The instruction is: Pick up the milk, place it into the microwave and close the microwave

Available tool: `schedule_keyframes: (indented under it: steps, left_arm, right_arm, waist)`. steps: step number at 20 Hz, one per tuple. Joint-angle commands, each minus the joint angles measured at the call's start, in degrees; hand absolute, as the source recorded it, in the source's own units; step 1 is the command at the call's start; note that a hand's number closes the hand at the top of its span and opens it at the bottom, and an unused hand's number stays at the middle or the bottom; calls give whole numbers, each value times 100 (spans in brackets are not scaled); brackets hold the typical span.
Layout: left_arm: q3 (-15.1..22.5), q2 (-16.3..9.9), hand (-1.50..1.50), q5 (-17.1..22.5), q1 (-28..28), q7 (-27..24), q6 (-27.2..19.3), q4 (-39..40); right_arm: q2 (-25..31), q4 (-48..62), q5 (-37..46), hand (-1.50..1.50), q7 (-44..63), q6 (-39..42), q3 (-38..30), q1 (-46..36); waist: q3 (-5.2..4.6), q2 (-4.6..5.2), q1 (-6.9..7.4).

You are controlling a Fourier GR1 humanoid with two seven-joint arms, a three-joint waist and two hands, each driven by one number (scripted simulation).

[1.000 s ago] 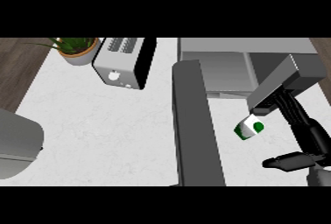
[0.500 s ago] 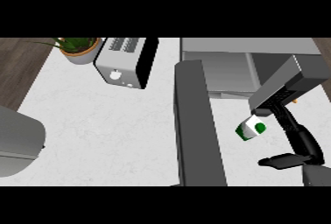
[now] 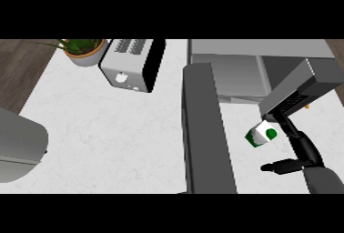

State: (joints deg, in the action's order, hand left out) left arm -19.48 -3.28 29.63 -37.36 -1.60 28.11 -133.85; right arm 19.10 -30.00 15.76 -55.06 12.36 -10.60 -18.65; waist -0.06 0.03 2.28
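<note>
1. Standing free beside the open right hand, the small white milk carton with green markings (image 3: 262,136) sits upright at about 4 o'clock from the view's centre, just right of the dark grey open microwave door (image 3: 205,132) and short of the grey microwave (image 3: 232,75), whose opening lies toward 12 o'clock.
2. Risk: the carton stands upright on the counter, and the hand is still open, with no hold yet; I judge it could swing or slip free on the way in.
3. Risk: the opening is close by, so a low carry could clip its lower lip or the door's edge and knock the carton askew.
4. Risk: setting it down tilted may leave it toppled inside, or near enough to the front to foul the closing door.
5. The black right hand (image 3: 299,141) has its long fingers reaching toward 11 o'clock past the carton's far side, thumb spread wide toward 9 o'clock; the fingers do not yet grip the carton.
6. No left hand shows.
</note>
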Motion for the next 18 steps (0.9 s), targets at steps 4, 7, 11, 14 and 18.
schedule_keyframes:
  steps: [4, 7, 11, 14, 18]
  left_arm:
    - [306, 313, -150, 445, -500, 204, 11, -982]
    - [41, 163, -150, 422, -152, -133, 182, -255]
    - [37, 134, -150, 499, -300, -55, 180, -545]
    - [118, 100, -150, 481, -311, -90, 320, -361]
    - [262, 231, -150, 362, -292, -121, 291, -343]
  right_arm:
    - [121, 1014, 41, -150, -733, 259, -63, -382]
    - [-51, 1258, 5, -150, -958, 327, -54, -424]
    - [-294, 1317, -76, -150, -870, 274, -37, -601]
    - [-381, 1444, -150, 150, -762, 460, -29, -712]
    - [-205, 1500, 23, 150, -972, 703, 176, -852]
  waist:
    - [47, 56, 128]
    - [43, 75, 85]
    - [46, 74, 99]
    - [50, 86, 145]
    - [47, 87, 106]
